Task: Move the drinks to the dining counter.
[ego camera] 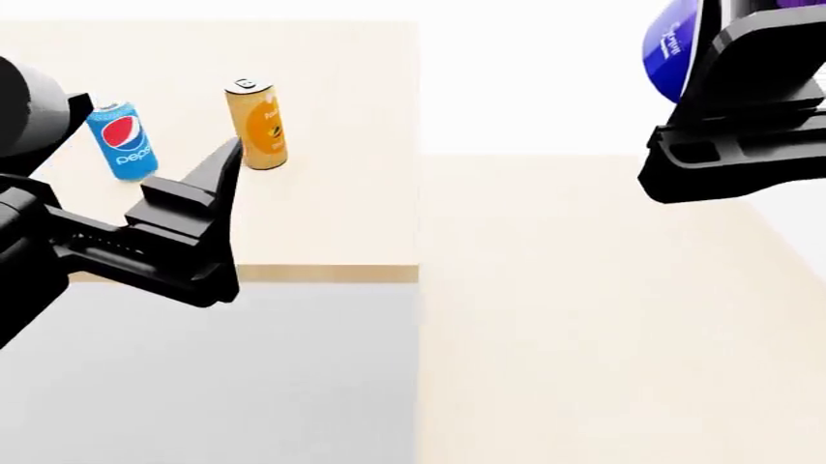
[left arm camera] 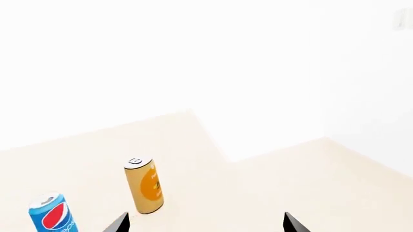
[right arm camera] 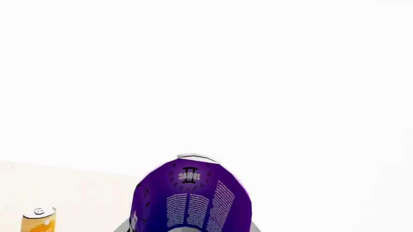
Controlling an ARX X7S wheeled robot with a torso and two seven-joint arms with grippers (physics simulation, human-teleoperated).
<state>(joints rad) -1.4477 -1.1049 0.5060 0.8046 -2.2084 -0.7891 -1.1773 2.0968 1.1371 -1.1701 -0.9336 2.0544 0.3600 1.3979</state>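
A blue Pepsi can (ego camera: 123, 140) and an orange can (ego camera: 255, 124) stand upright on a warm tan worktop (ego camera: 336, 213). My left gripper (left arm camera: 205, 223) is open high up, well short of the orange can (left arm camera: 144, 186), which is off to one side and not between the fingers. One dark finger (ego camera: 217, 174) shows well short of that can. The Pepsi can (left arm camera: 53, 213) stands further out. My right gripper (right arm camera: 191, 227) is shut on the slim purple can (right arm camera: 191, 198), holding it high (ego camera: 668, 48) over the pale floor past the end of the worktop.
The tan worktop ends in a front edge (ego camera: 258, 274) with a grey surface (ego camera: 207, 377) below it. The pale floor lies lower, past the worktop's right end. White walls stand behind both.
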